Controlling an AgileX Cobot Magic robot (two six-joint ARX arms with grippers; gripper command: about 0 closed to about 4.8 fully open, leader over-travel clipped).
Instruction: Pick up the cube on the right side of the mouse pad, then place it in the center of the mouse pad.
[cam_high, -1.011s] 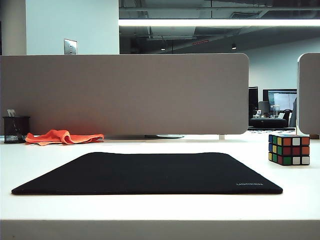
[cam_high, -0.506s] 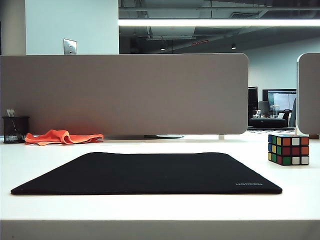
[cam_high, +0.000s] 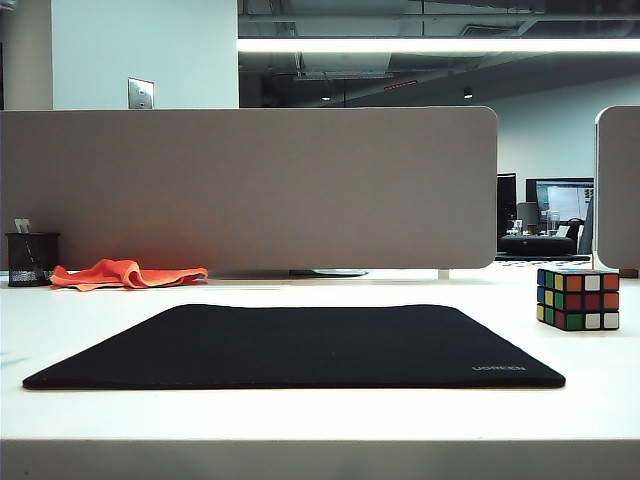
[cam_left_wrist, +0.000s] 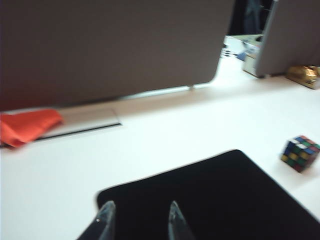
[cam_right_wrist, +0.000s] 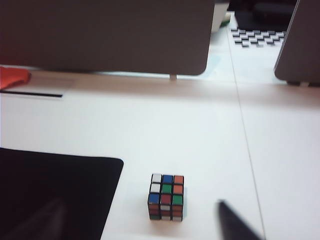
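Nothing on the desk has shifted since earlier: the cube (cam_high: 578, 298) sits right of the mouse pad (cam_high: 300, 345), marked "UGREEN". Left gripper (cam_left_wrist: 139, 220) and right gripper (cam_right_wrist: 142, 220) hover, both spread and empty.

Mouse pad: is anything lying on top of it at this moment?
Nothing rests on the mouse pad; the cube sits on the desk beside it. The left gripper hovers high above the desk.
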